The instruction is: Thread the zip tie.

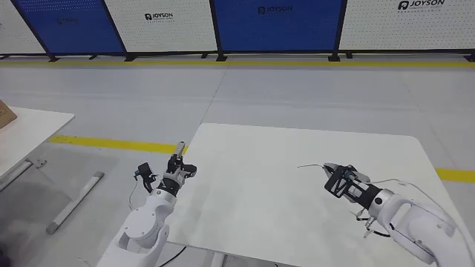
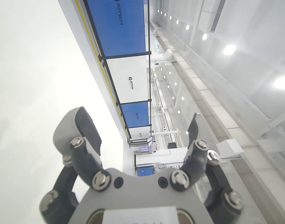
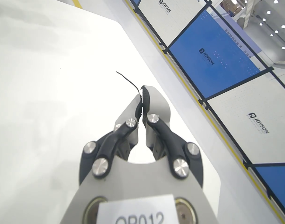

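A thin black zip tie (image 3: 127, 79) sticks out from between the pads of my right gripper (image 3: 142, 94), which is shut on it. From above, the same zip tie (image 1: 310, 166) reaches leftward from the right gripper (image 1: 332, 173) over the right part of the white table (image 1: 260, 193). My left gripper (image 1: 178, 152) stands at the table's left edge, pointing up and away. Its fingers (image 2: 87, 123) are spread wide in the left wrist view, the left gripper (image 2: 140, 127) open and holding nothing.
Blue and white pegboard partitions (image 1: 274, 11) stand behind a yellow floor line (image 1: 111, 144). Another white table (image 1: 30, 130) sits off to the left.
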Tool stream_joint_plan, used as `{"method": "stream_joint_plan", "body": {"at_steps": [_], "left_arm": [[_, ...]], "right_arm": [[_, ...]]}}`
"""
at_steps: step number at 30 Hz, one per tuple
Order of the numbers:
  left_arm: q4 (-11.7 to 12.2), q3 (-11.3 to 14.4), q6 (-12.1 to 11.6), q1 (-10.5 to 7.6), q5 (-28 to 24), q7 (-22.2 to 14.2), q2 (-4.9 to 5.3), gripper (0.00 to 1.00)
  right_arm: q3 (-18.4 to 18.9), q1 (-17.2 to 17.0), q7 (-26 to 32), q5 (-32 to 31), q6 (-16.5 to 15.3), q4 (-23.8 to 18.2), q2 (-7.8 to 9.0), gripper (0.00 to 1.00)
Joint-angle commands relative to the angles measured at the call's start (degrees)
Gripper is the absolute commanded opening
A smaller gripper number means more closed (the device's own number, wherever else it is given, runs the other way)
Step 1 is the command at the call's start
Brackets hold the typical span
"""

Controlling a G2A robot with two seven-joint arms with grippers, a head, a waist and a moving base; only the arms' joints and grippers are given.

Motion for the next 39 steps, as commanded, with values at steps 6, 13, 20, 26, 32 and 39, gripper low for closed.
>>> {"method": "stream_joint_plan", "body": {"at_steps": [6, 13, 20, 26, 32, 39], "left_arm": [[0.0, 0.0, 0.0, 0.0, 0.0, 0.0, 0.0, 1.0], [0.0, 0.0, 0.0, 0.0, 0.0, 0.0, 0.0, 1.0], [0.0, 0.0, 0.0, 0.0, 0.0, 0.0, 0.0, 1.0], [0.0, 0.0, 0.0, 0.0, 0.0, 0.0, 0.0, 1.0], [0.0, 0.0, 0.0, 0.0, 0.0, 0.0, 0.0, 1.0], [0.0, 0.0, 0.0, 0.0, 0.0, 0.0, 0.0, 1.0]], "right_arm": [[1.72, -1.06, -7.86, -12.32, -4.55, -0.02, 0.21, 0.0], [2.22, -1.58, -8.31, -14.6, -4.05, -0.15, 0.21, 0.0], [2.22, -1.58, -8.31, -14.6, -4.05, -0.15, 0.21, 0.0], [2.54, -1.46, -15.52, -13.92, -7.71, 1.17, 0.1, 0.0], [-1.78, 2.03, -37.24, -16.33, -7.71, 8.73, 1.69, 0.0], [-8.02, 8.47, -41.76, -17.85, -7.71, 13.02, 2.51, 0.0]]}}
